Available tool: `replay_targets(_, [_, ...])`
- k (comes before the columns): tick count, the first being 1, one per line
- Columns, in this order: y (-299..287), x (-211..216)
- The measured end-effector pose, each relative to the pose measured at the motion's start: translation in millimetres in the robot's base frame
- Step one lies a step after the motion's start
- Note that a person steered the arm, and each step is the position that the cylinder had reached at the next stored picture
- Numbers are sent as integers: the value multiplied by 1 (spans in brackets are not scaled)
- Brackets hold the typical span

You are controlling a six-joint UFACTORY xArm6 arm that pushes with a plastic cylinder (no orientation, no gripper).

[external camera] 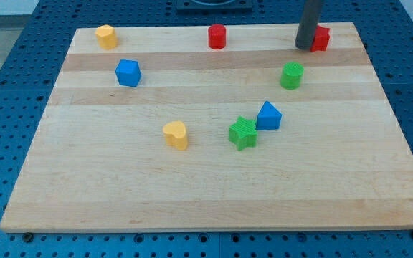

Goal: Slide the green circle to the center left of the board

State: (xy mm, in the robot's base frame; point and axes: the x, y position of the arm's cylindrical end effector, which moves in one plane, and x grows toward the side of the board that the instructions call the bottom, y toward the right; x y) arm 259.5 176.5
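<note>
Wooden board [206, 193] is lying on blue pegboard while my tip [305, 47], a jawless rod, is sitting above-right of the green circle [291, 75], seemingly lining up a leftward push.

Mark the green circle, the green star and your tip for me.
green circle [291, 74]: camera view, top face.
green star [243, 132]: camera view, top face.
my tip [305, 46]: camera view, rod's lower end, beside the red block [323, 38].

Obstacles on board [41, 193]: green star [243, 133] touching blue triangle [268, 116], mid-board; yellow heart [176, 135] just left of them; blue cube [128, 72] upper left. Open lane runs leftward from green circle [291, 75], between blue cube above and yellow heart below.
</note>
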Motion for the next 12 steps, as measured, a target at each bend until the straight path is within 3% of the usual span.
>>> replay_targets(3, [10,-13])
replay_targets(9, [-13,93])
replay_targets(12, [-88,133])
